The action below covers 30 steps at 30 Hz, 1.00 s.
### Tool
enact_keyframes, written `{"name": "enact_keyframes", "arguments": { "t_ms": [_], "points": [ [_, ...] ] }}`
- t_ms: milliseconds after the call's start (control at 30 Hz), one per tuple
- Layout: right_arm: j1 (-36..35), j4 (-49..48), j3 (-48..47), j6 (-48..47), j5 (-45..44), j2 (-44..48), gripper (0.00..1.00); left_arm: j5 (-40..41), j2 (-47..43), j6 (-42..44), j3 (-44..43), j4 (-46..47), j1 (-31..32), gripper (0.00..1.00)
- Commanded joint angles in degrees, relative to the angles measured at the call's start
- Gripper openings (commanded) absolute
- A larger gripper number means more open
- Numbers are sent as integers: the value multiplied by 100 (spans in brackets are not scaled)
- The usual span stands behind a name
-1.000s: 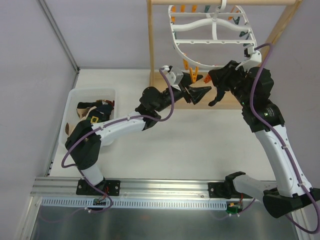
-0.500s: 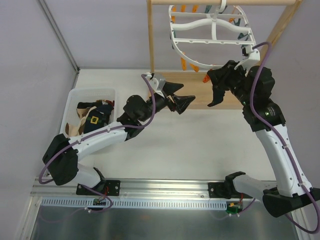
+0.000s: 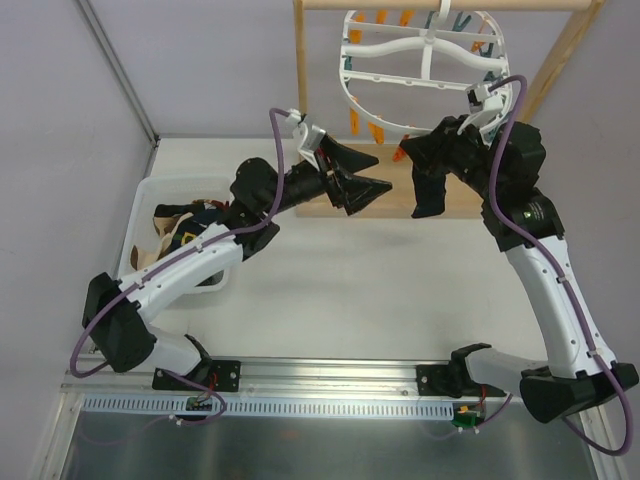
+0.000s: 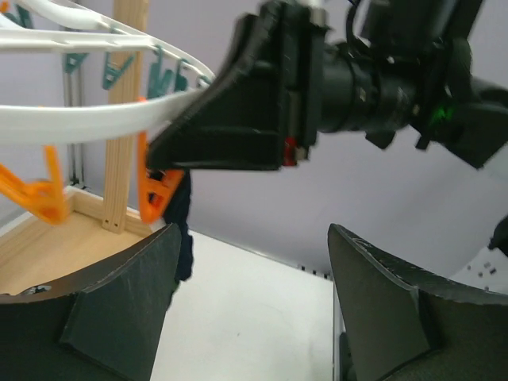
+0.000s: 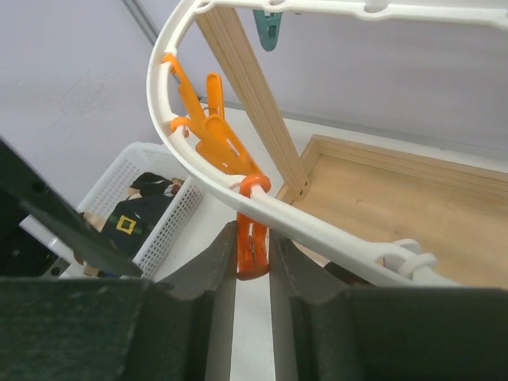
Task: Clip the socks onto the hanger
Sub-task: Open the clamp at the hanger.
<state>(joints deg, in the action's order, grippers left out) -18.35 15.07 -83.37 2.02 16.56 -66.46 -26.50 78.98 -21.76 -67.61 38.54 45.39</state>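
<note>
Top view: left gripper (image 3: 383, 172) is near the hanger (image 3: 400, 62) with jaws apart and empty; spare socks (image 3: 185, 235) sit in the bin (image 3: 145, 195). Left wrist: dark sock (image 4: 184, 238) hangs under the orange peg (image 4: 159, 194). Right wrist: right gripper (image 5: 252, 242) is clamped on that peg, with the wooden stand (image 5: 254, 95) crowding close behind.

The left arm (image 3: 190, 268) and right arm (image 3: 558, 300) wear white shells over black joints and bases. A purple cable (image 3: 489, 195) trails along each. The left end effector (image 3: 372, 176) and right end effector (image 5: 252, 252) have broad matte-black wedge fingers (image 4: 103, 317).
</note>
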Motion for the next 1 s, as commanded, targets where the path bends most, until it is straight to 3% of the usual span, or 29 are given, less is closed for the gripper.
{"name": "enact_keyframes", "arguments": {
  "t_ms": [0,100,333,533,700,967],
  "points": [
    [33,-373,-346,-79,918,-121,3,-286,450,-1221,-550,13,-354,75],
    [42,-329,-469,-44,1095,-210,3,-216,881,-1707,-831,223,-452,73],
    [112,-364,-522,-62,1324,-219,2,-231,1365,-1955,-1245,495,-522,71],
    [147,-400,-557,-18,1649,-306,2,-680,1822,-2929,-1122,2179,-838,67],
    [174,-400,-531,-18,1719,-289,1,-874,2235,-3571,-1280,3009,-926,63],
    [183,-408,-522,-26,1711,-219,1,-953,2684,-4177,-1649,3747,-935,43]
  ]
}}
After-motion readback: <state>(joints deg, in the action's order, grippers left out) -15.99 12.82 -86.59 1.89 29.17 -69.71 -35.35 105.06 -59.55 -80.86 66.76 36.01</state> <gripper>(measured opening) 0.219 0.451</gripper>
